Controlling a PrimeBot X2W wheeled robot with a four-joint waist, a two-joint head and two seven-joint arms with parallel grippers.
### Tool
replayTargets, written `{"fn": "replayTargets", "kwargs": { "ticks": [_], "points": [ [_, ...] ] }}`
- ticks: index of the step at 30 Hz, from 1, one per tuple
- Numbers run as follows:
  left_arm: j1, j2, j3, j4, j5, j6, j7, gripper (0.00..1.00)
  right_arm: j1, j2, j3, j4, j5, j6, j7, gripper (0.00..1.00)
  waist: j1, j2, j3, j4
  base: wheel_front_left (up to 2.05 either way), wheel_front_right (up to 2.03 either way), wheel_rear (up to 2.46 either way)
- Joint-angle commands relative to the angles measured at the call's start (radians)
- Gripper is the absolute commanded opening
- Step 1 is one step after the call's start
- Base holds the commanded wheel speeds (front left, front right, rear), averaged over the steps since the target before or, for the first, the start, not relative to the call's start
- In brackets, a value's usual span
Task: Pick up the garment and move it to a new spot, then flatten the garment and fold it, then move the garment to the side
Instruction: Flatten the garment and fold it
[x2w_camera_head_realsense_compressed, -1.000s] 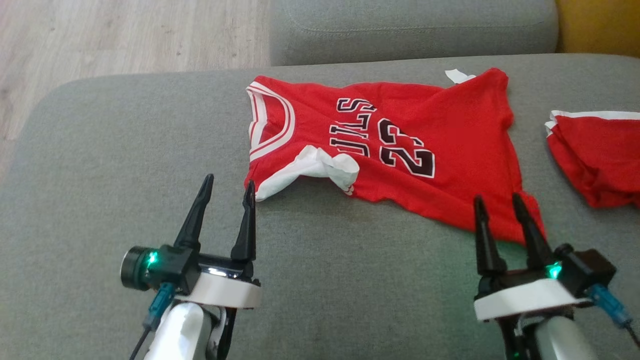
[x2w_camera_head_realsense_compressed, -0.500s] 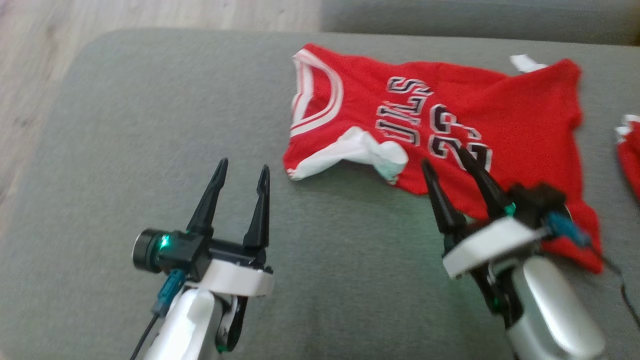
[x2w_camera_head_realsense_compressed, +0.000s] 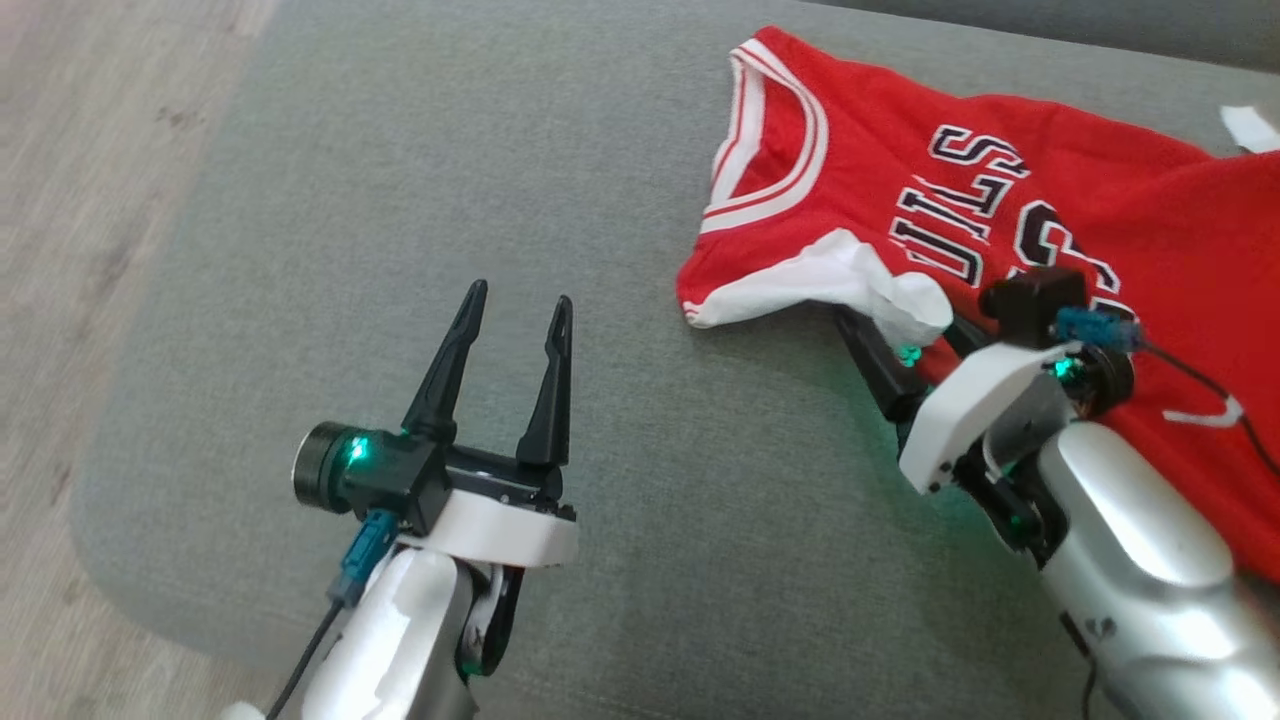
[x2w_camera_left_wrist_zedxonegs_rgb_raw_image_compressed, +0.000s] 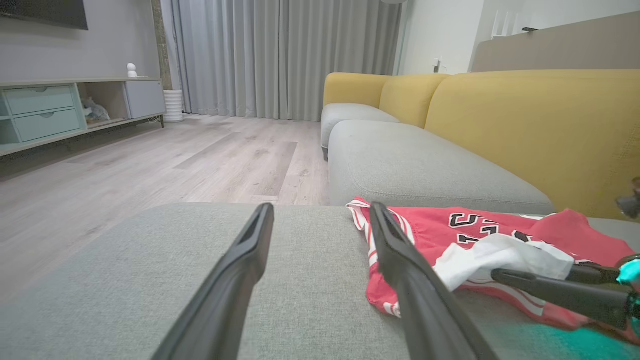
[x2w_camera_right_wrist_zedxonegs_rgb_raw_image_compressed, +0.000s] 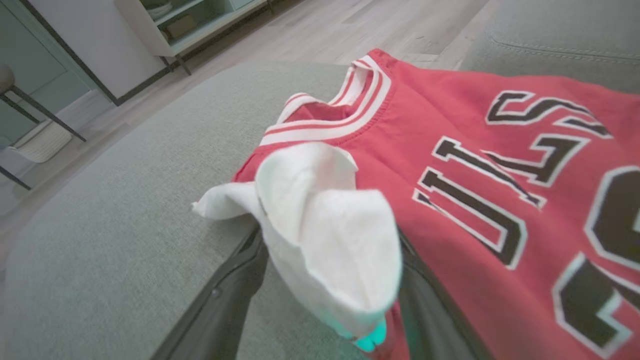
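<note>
straddling the turned-back white fold (x2w_camera_head_realsense_compressed: 880, 290) at the near edge of the red garment (x2w_camera_head_realsense_compressed: 870, 130) with the right gripper (x2w_camera_head_realsense_compressed: 905, 348), jaws spread wide to either side and pinching nothing yet, likely lined up to catch that loose flap for the lift. hovering the left gripper (x2w_camera_head_realsense_compressed: 521, 295) just as wide, empty, well clear of the garment's collar side over bare grey cushion (x2w_camera_head_realsense_compressed: 450, 130), seemingly free for a second corner. spread mostly flat, lettering up, and not yet picked up or moved.

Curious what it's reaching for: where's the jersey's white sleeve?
In the head view, right of centre: the white sleeve lies at the near edge of the red jersey on the grey cushion, between the right gripper's open fingers.
</note>
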Motion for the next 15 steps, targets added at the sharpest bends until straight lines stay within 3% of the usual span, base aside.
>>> {"fn": "replayTargets", "kwargs": {
  "ticks": [1,3,4,5,10,15],
  "points": [
    [-0.038,0.003,0.027,-0.034,-0.012,0.006,-0.005,1.0,-0.037,-0.004,0.029,-0.019,0.023,-0.001,-0.011,1.0,-0.0002,0.0,0.005,0.012,0.0,0.0,0.0],
    [-0.039,0.003,0.022,-0.034,-0.014,0.009,-0.005,1.0,-0.069,-0.009,0.061,0.021,0.07,-0.001,-0.018,0.96,-0.0002,0.0,0.004,0.019,0.0,0.0,0.0],
    [-0.039,0.003,0.021,-0.034,-0.015,0.01,-0.005,1.0,-0.077,-0.007,0.079,0.028,0.091,-0.001,-0.016,0.18,-0.0002,0.0,0.004,0.021,0.0,0.0,0.0],
    [-0.038,0.003,0.019,-0.034,-0.016,0.01,-0.005,1.0,-0.084,-0.009,0.106,0.028,0.11,-0.001,-0.014,0.0,-0.0002,0.0,0.003,0.023,0.0,0.0,0.0],
    [-0.035,0.003,0.02,-0.029,-0.013,0.015,-0.005,1.0,-0.119,-0.033,0.209,0.014,0.149,-0.001,-0.084,0.0,-0.0002,0.0,-0.009,0.02,0.0,0.0,0.0],
    [-0.026,0.003,0.036,-0.021,-0.004,0.014,-0.005,1.0,-0.14,-0.044,0.352,-0.007,0.096,-0.001,-0.168,0.0,-0.0002,0.0,-0.028,0.006,0.0,0.0,0.0]
  ]
}}
